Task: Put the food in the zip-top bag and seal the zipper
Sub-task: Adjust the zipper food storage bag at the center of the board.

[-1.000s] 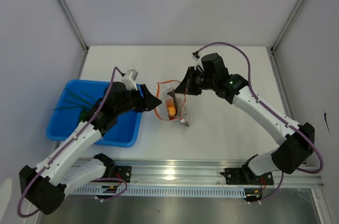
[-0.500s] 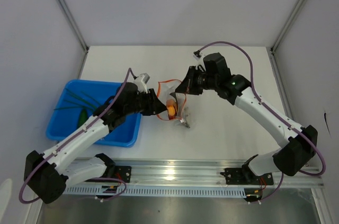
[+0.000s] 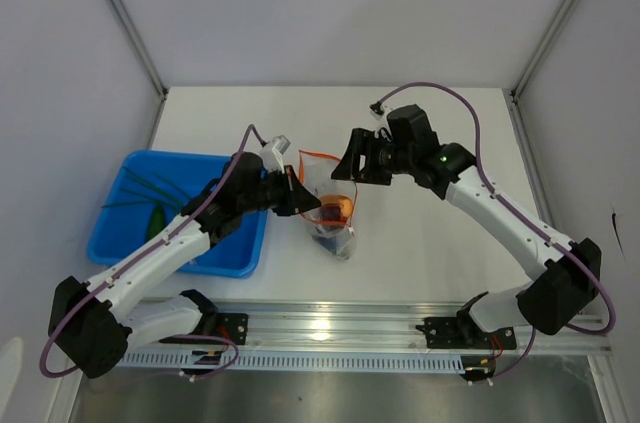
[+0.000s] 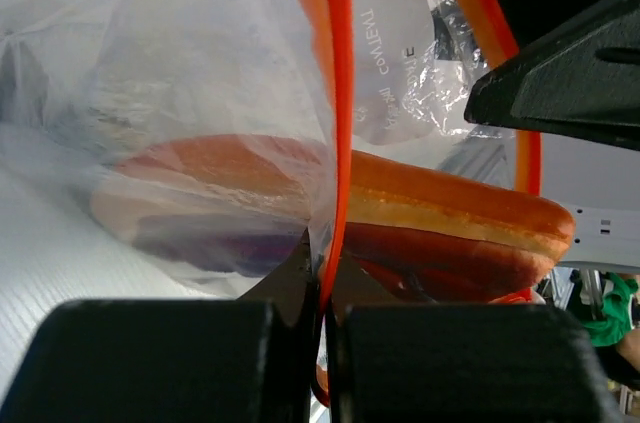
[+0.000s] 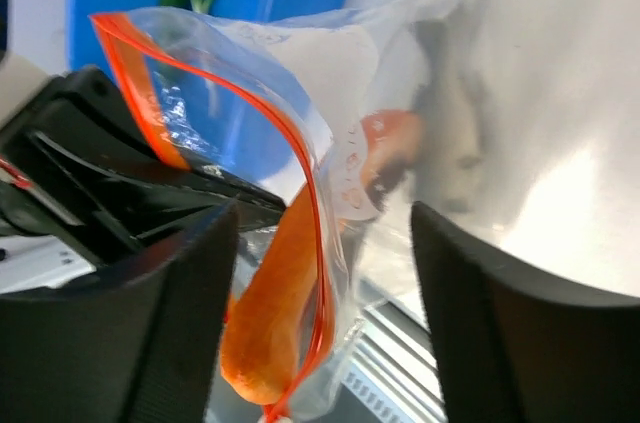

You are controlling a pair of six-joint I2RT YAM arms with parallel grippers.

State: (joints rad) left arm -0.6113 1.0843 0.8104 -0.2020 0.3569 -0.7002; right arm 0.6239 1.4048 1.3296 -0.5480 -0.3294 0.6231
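Your left gripper is clamped onto the zipper of the zip-top bag at mid-bench, with the hot dog lodged in its mouth. Your right gripper has its fingers spread wide beside the bag. The green stalks lie in the blue tray at the left edge.

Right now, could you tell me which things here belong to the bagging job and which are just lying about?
Job: zip-top bag, zipper, hot dog.
Lying about: green stalks, blue tray holding them, table.
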